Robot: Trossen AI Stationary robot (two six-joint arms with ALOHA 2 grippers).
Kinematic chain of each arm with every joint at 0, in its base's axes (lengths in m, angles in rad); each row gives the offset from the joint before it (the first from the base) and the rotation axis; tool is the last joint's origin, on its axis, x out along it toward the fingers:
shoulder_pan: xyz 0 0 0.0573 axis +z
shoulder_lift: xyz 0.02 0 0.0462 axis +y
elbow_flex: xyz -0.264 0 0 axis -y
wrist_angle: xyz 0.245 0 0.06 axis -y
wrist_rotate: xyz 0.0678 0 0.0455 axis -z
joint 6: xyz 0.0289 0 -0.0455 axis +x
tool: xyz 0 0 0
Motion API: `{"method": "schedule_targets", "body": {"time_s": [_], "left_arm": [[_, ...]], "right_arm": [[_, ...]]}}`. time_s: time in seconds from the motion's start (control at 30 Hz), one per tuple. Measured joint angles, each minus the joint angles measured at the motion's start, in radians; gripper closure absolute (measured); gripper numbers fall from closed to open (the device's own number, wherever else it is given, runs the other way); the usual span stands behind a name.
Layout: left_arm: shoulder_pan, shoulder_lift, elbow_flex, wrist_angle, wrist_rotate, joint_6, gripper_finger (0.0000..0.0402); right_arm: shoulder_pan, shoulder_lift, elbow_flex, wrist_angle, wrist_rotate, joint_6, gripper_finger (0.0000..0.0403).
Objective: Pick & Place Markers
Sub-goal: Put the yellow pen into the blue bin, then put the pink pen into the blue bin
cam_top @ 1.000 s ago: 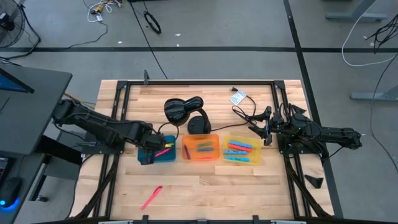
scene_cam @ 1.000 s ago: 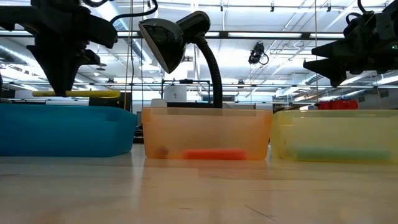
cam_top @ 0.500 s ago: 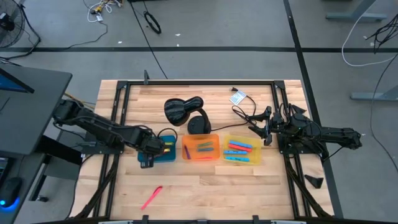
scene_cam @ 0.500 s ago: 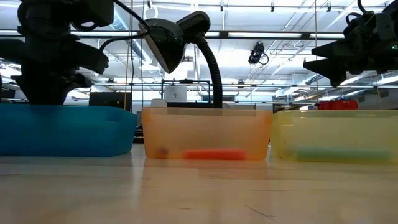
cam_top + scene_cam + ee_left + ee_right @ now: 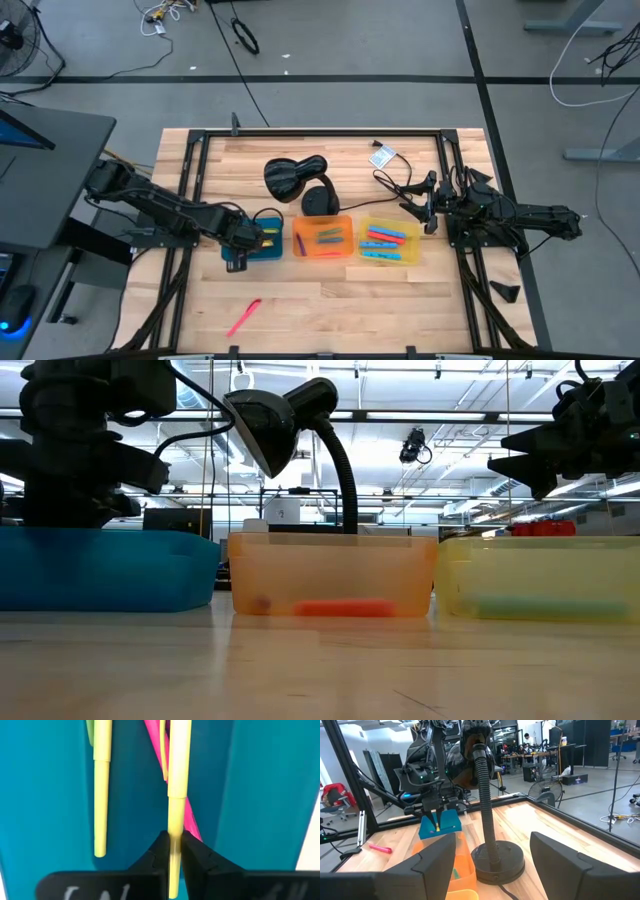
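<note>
My left gripper (image 5: 243,238) reaches down into the blue tray (image 5: 268,250) and is shut on a yellow marker (image 5: 177,780). Beside it in the tray lie another yellow marker (image 5: 101,785) and a pink marker (image 5: 190,817), which passes under the held one. In the low view the gripper (image 5: 70,500) dips behind the blue tray's wall (image 5: 110,570), which hides the marker. One pink marker (image 5: 243,318) lies on the table near its front edge. Further markers fill the orange tray (image 5: 322,238) and the yellow tray (image 5: 388,241). My right gripper (image 5: 425,210) waits open at the table's right side. My left gripper pinches the yellow marker's barrel (image 5: 173,837) between its two fingers, nearer one end than the middle. The fingers come from above, pointing down, and lie across the marker. The marker lies level inside the blue tray, above the pink marker; whether it rests on anything I cannot tell.
A black desk lamp (image 5: 300,180) stands just behind the orange tray, its base (image 5: 495,860) right in front of my right gripper. A black cable (image 5: 395,185) runs over the table's far right. Bare wood lies in front of the three trays.
My left gripper has gone down into the blue tray with the yellow marker, which stayed level. A second ago the marker showed above the tray's rim in the low view; now the tray's wall hides it. The gripper has stayed shut.
</note>
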Motion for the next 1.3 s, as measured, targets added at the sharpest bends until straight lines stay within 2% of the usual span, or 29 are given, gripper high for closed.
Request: {"method": "schedule_targets", "body": {"time_s": [0.23, 0.77, 1.3], "left_arm": [[0.000, 0.000, 0.000, -0.001, 0.005, 0.007, 0.0352], [0.000, 0.000, 0.000, -0.001, -0.007, 0.026, 0.0240], [0.000, -0.028, 0.070, -0.118, -0.003, -0.029, 0.0232]], "right_arm": [[0.000, 0.000, 0.000, 0.000, 0.000, 0.000, 0.0144], [0.000, 0.000, 0.000, 0.000, 0.000, 0.000, 0.0144], [0.000, 0.000, 0.000, 0.000, 0.000, 0.000, 0.0144]]}}
